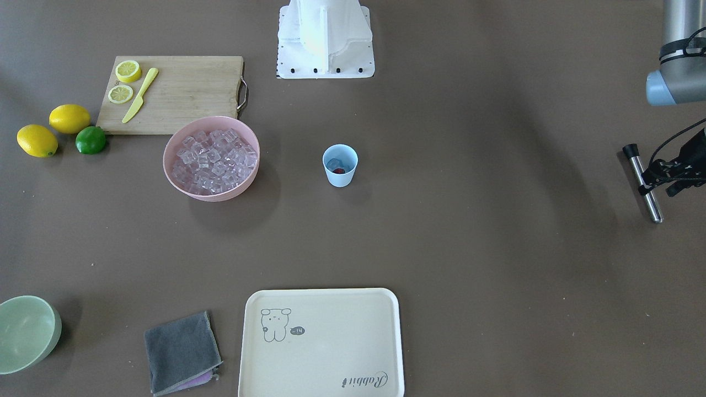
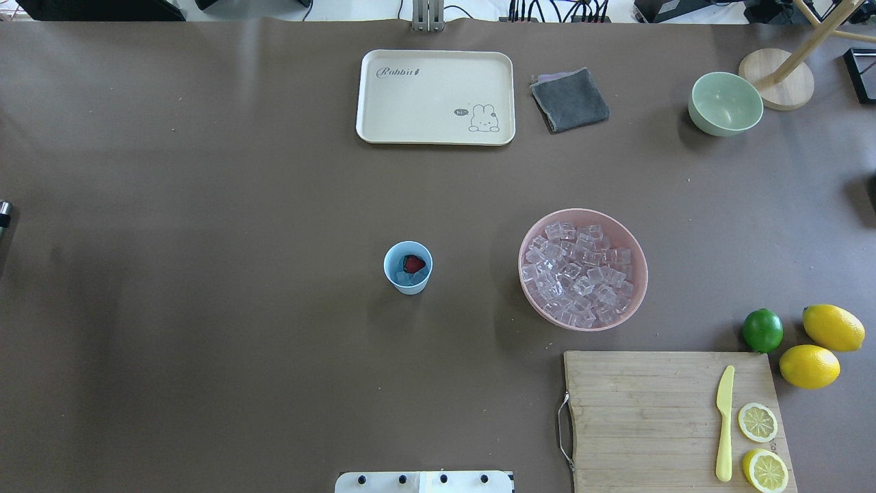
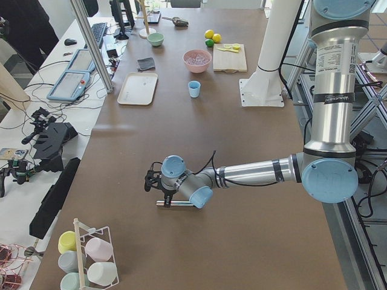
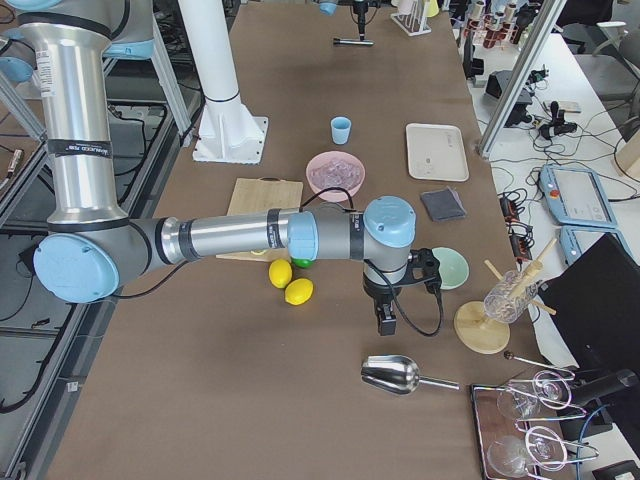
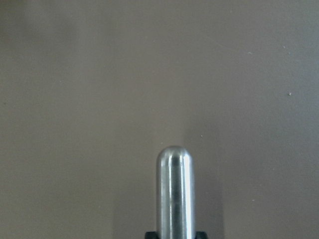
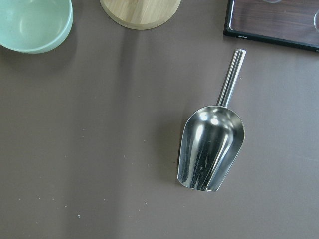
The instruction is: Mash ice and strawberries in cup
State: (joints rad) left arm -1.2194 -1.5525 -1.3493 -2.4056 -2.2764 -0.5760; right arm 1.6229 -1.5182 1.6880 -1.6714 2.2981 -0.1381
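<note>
Brown table (image 2: 205, 342) had just one cup (image 2: 408, 268) mid-table with one strawberry (image 2: 413, 263) and a few bits of ice (image 2: 405, 277) inside, left end effector (image 1: 646, 184) opening around one steel rod (image 1: 653, 209), right end effector (image 4: 387, 320) near one scoop (image 6: 212, 147), grip impossible to tell.

We count on bench:
- cup (image 1: 339, 180): one
- strawberry (image 2: 413, 263): one
- ice cubes (image 2: 405, 277) in cup: few, number unclear to us
- ice heap (image 2: 578, 274): one, cubes too many for us to count
- bowls: two, pink bowl (image 1: 209, 194) and green bowl (image 2: 725, 103)
- whole lemons (image 2: 833, 327): two
- cut lemon pieces (image 2: 757, 422): two
- lime (image 2: 762, 330): one
- yellow knife (image 2: 724, 424): one
- cutting board (image 2: 643, 411): one
- tray (image 2: 431, 96): one
- grey cloth (image 2: 569, 100): one, purple edge beneath; second cloth or not, we cannot tell
- steel scoop (image 6: 212, 147): one
- steel rod (image 1: 645, 187): one
</note>
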